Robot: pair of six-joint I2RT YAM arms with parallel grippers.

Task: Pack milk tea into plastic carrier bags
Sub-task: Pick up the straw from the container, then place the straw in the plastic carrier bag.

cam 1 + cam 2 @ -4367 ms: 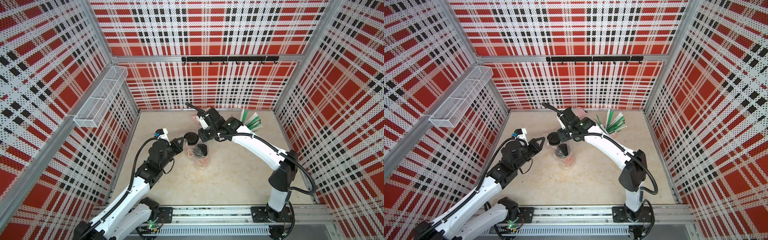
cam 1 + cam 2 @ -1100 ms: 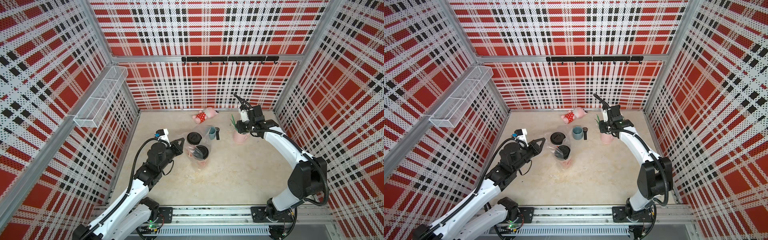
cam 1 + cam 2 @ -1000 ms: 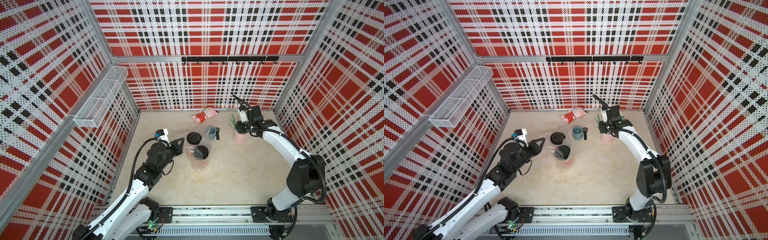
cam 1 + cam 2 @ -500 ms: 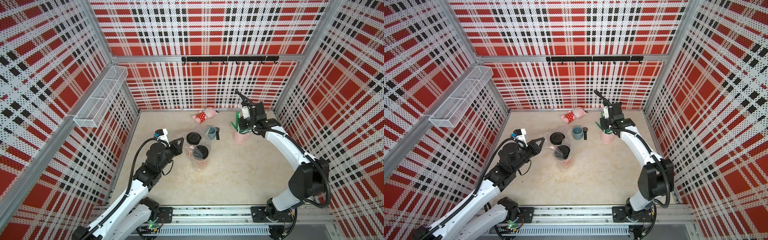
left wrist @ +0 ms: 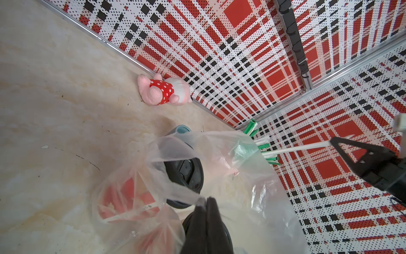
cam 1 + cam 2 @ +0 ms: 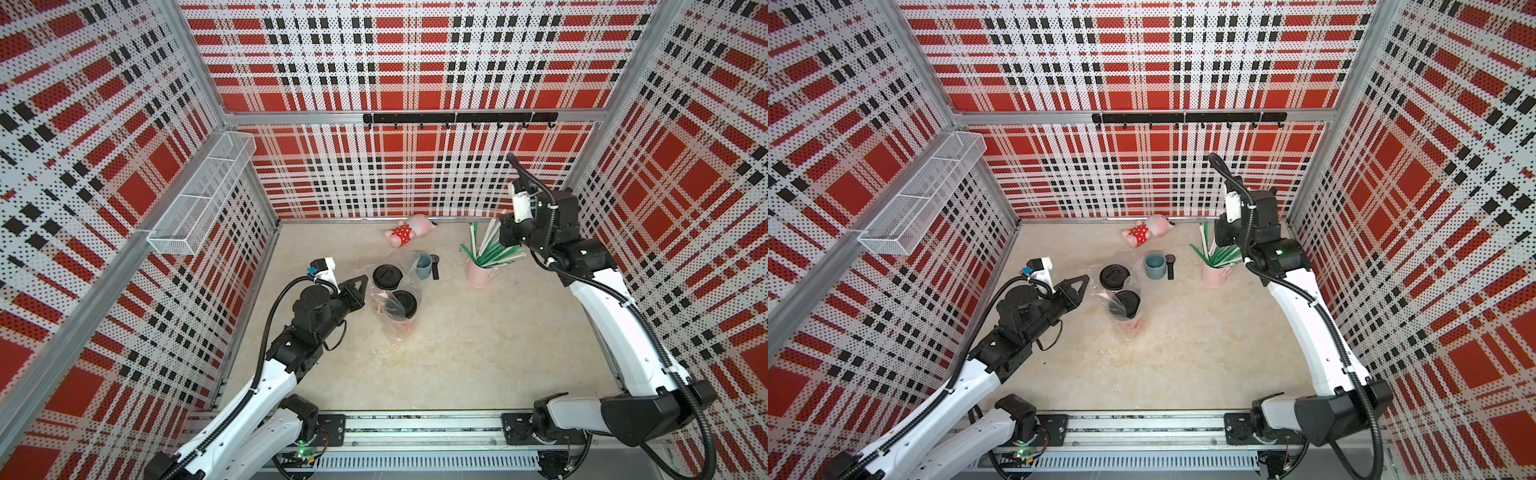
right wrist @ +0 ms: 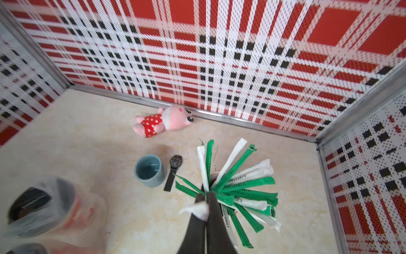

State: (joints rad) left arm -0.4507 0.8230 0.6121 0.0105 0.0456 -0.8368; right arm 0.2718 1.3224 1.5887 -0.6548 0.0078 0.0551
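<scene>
Both milk tea cups (image 6: 404, 303) look to be inside the clear bag (image 5: 241, 187), upright, black lids up, side by side. Bag stands on the table (image 6: 457, 353) well apart from the pink straw cup (image 6: 480, 276), on its left-arm side. Grey-blue cup (image 6: 424, 266) + a watch (image 6: 434, 266) sit between them. Plush toy (image 6: 405, 235) lies by the back wall, further from the pink cup than the watch.

Left claw (image 5: 207, 201): fully closed, pinching a thin strip of bag film at the mouth, on the bag side away from the pink cup. Right claw (image 7: 206, 198): also closed, right over the pink cup, nipping one white-wrapped straw (image 7: 195, 210) near its top end. Other straws (image 7: 248, 182) fan out beneath it.

My read: cups are packed, step in hand = pull a straw and take it to the bag.

Risks:
- wrapper is thin + slick and the grip is at the very end, so the straw can slide out or swing on the lift.
- straws sit bunched, so neighbours may drag out w/ it, or the light pink cup tips.
- left claw has only a sliver of film, which could slip or tear. Mouth then sags shut and the straw lands on the table.
- any tug on the film by the left arm could topple the tall cups.
</scene>
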